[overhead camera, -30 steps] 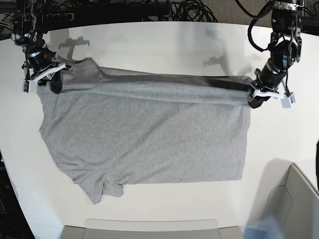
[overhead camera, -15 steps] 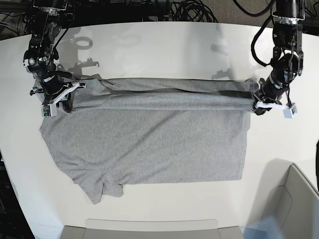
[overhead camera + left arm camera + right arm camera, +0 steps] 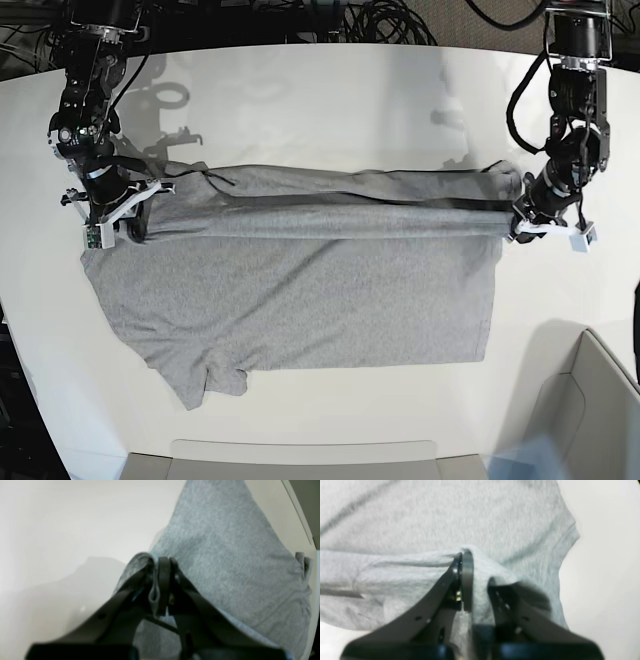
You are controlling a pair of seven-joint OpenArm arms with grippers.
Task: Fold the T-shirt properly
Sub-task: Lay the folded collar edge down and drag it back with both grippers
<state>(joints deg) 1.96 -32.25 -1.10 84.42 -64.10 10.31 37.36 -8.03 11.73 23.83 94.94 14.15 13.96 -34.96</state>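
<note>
The heather-grey T-shirt [image 3: 300, 290] lies spread on the white table, plain side up, with its far edge lifted into a long roll across the body. My left gripper [image 3: 520, 226] at the right end of that roll is shut on a fold of the T-shirt's cloth [image 3: 225, 555]; the left wrist view shows the pinched fold between its fingers [image 3: 163, 580]. My right gripper [image 3: 122, 224] at the left end, by the sleeve, is shut on a bunch of the cloth [image 3: 420, 517], which fills the space between its fingers [image 3: 467, 580]. No lettering shows.
A grey bin [image 3: 590, 420] stands at the front right corner. A flat grey tray edge [image 3: 300, 455] runs along the table's front. Black cables [image 3: 380, 20] lie behind the far edge of the table [image 3: 320, 100].
Both grippers have moved toward the front of the table, carrying the shirt's far edge with them. The lifted roll now lies further over the shirt's body.
</note>
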